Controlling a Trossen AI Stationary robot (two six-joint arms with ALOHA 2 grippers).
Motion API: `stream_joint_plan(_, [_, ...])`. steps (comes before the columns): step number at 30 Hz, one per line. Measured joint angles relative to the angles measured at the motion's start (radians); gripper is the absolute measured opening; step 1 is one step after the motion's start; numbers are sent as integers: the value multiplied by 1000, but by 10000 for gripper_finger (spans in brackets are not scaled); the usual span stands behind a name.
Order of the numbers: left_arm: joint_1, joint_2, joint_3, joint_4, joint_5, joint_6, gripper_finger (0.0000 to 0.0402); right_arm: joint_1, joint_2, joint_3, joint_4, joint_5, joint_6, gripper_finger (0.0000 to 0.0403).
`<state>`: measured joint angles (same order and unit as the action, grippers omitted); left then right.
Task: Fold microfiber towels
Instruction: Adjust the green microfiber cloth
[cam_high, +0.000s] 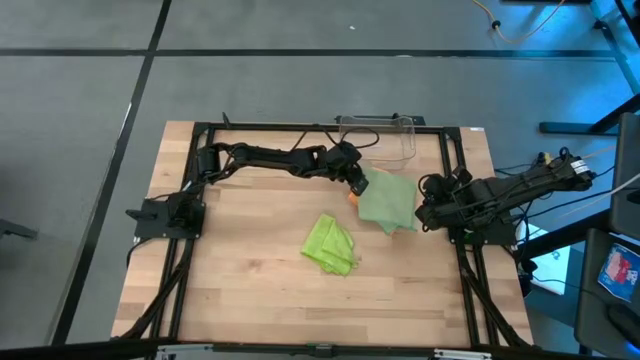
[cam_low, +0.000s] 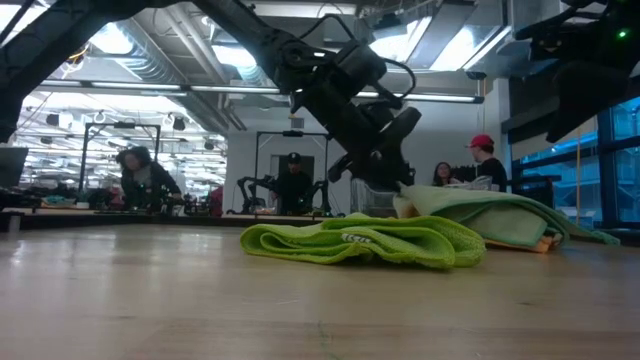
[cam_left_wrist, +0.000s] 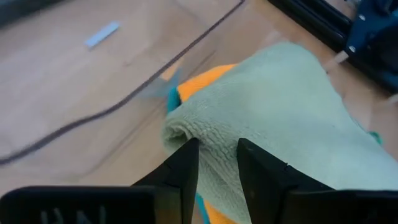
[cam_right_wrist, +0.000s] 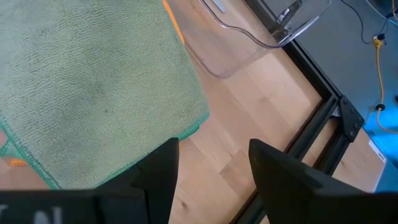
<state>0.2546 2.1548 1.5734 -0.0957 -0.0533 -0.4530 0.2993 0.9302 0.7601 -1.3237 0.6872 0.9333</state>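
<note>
High view. Landmark: the pale sage towel (cam_high: 388, 203), lying spread toward the far right of the table (cam_high: 240, 290). The lime towel (cam_high: 330, 244) sits crumpled nearer the front, just apart from it, likely waiting its turn. A sliver of orange towel (cam_high: 352, 197) shows under the sage towel's left edge. The clear bin (cam_high: 380, 135) stands beyond it at the far edge. The left gripper (cam_high: 358, 184) reaches to the sage towel's left edge; the right gripper (cam_high: 428, 212) sits at its right edge, so the arms flank the cloth as if to lift it for a fold.

Low view. The left gripper (cam_low: 385, 185) comes down onto the raised edge of the sage towel (cam_low: 500, 215), behind the lime towel (cam_low: 365, 243). People stand in the room beyond.

Left wrist view. The fingers (cam_left_wrist: 180, 171) stand narrowly apart with a bunched fold of sage towel (cam_left_wrist: 280, 118) between them, apparently pinched, though the contact itself is partly hidden. Orange (cam_left_wrist: 202, 81) and a teal towel (cam_left_wrist: 171, 98) edge peek from beneath.

Right wrist view. The fingers (cam_right_wrist: 155, 168) are spread wide over the sage towel's (cam_right_wrist: 93, 81) hemmed corner, holding nothing; bare table lies between them. The bin (cam_right_wrist: 249, 37) lies beyond.
</note>
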Motion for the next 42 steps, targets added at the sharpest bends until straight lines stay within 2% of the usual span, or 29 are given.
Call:
stream_joint_plan(2, [0, 0, 0, 7, 17, 40, 103, 0, 0, 0, 4, 0, 0, 198])
stream_joint_plan(9, [0, 0, 0, 7, 50, -48, 113, 0, 0, 0, 7, 0, 0, 198])
stream_joint_plan(21, [2, 0, 0, 9, 15, -69, 191, 0, 0, 0, 7, 0, 0, 198])
stream_joint_plan(30, [-1, 0, 0, 9, 14, -12, 192, 0, 0, 0, 7, 1, 0, 198])
stream_joint_plan(37, [0, 0, 0, 7, 19, -167, 190, 0, 0, 0, 7, 1, 0, 198])
stream_joint_plan(42, [-1, 0, 0, 7, 18, -191, 189, 0, 0, 0, 7, 1, 0, 198])
